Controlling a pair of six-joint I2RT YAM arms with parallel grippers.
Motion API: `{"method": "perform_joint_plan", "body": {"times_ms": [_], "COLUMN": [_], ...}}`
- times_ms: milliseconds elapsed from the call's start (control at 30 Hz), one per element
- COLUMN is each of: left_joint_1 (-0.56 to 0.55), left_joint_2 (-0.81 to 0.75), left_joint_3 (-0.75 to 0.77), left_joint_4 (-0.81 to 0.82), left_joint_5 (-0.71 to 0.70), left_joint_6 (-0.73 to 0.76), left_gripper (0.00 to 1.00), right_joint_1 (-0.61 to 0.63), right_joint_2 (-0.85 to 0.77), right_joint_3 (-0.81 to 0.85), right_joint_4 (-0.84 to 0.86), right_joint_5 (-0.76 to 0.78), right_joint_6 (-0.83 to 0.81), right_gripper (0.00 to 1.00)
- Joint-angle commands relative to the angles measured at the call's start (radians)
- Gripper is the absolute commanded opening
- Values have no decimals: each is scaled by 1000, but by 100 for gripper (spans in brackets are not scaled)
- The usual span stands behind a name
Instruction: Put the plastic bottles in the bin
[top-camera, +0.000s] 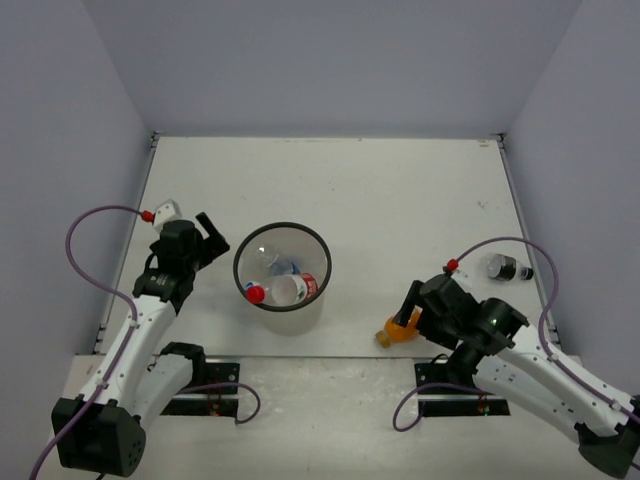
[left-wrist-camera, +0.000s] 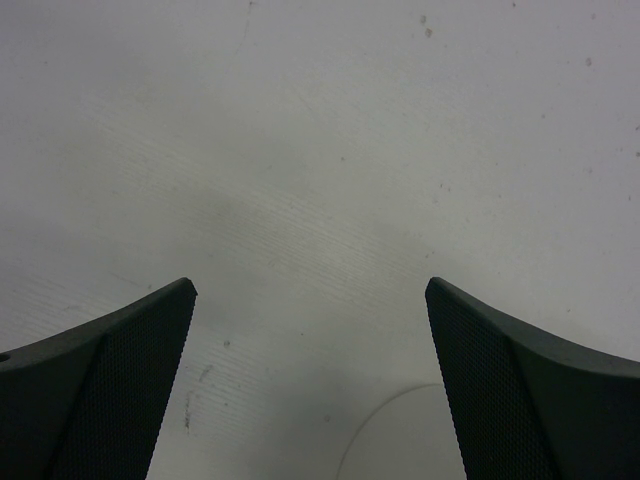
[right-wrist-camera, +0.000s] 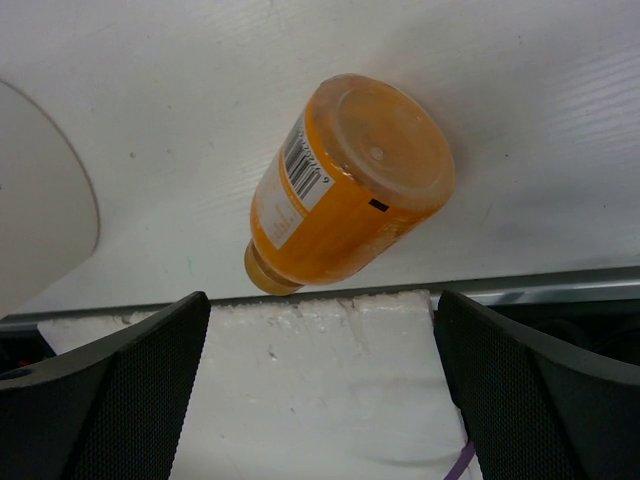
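Observation:
The bin (top-camera: 295, 318) stands left of the table's middle. It holds a clear bottle with a red cap and red-white label (top-camera: 285, 290), another clear bottle (top-camera: 264, 255) and a bit of blue. The stubby orange bottle (top-camera: 393, 333) lies on its side near the front edge. In the right wrist view the orange bottle (right-wrist-camera: 345, 190) lies just beyond the fingertips. My right gripper (top-camera: 408, 308) (right-wrist-camera: 320, 298) is open and empty just above it. A black-label bottle (top-camera: 508, 268) lies at the far right. My left gripper (top-camera: 215, 232) (left-wrist-camera: 310, 288) is open and empty, left of the bin.
A white foam strip (right-wrist-camera: 320, 390) and a metal rail (right-wrist-camera: 560, 285) run along the table's front edge under my right gripper. A pale curved wall, likely the bin (right-wrist-camera: 40, 200), shows at the left of the right wrist view. Grey walls enclose the table.

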Motion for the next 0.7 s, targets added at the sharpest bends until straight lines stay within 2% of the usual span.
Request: {"method": "perform_joint_plan", "body": {"times_ms": [0,200,300,367,433,500,567,600,667], "left_joint_1": [-4,-4,-4,-4,-4,-4,-4,-4,-4], "left_joint_2": [-9,-3,-4,-6,-8,-8,-8,-8,-10], "left_joint_3": [-2,-11,-14,-16,-18,-20,-18,-18,-18], "left_joint_4": [40,56,54,58,62,62,62,62,64], "left_joint_5": [1,15,21,27,28,31,32,34,43], "left_joint_6": [8,13,14,14,14,16,16,16,18], "left_gripper": [100,100,100,100,100,100,100,100,100], "right_joint_1": [-1,0,-1,-1,-1,-1,0,-1,-1], "right_joint_2": [18,82,138,166,174,178,174,172,165], "right_joint_3": [-55,-193,-209,-211,-211,-218,-225,-226,-226], "right_joint_4": [36,378,411,409,408,419,428,430,428], "right_joint_5": [7,-62,-3,36,54,66,70,74,78], "right_joint_6": [78,96,135,138,137,136,142,143,137], "right_gripper": [99,99,99,93,85,67,58,48,37]}}
